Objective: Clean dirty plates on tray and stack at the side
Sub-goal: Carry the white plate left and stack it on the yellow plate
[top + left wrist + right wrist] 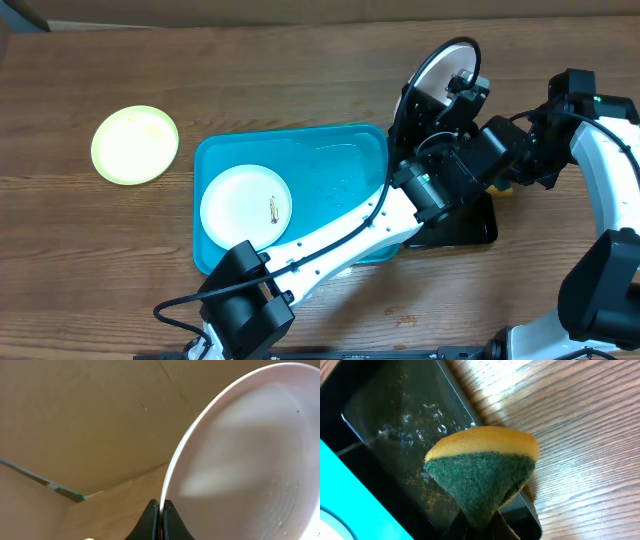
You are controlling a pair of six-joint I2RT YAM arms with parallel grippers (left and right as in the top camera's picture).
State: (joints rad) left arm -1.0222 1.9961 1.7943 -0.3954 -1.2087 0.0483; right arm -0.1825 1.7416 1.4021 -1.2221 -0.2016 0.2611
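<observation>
White plate (438,72) held on edge beyond the turquoise tray (300,145)

The left gripper (161,512) pinches its rim. A second white plate (245,205) (brown smear) lies flat inside the tray's near-left edge, and the yellow-green plate (135,145) sits on open table further left. The right gripper (480,531) clamps a sponge (480,467) over the black tray (395,425).

Dark brown wood-grain tabletop (300,80), lit pretty evenly. Past its far edge there's a plain tan cardboard-looking wall (75,420) with a narrow grey-green gap at its left end.
</observation>
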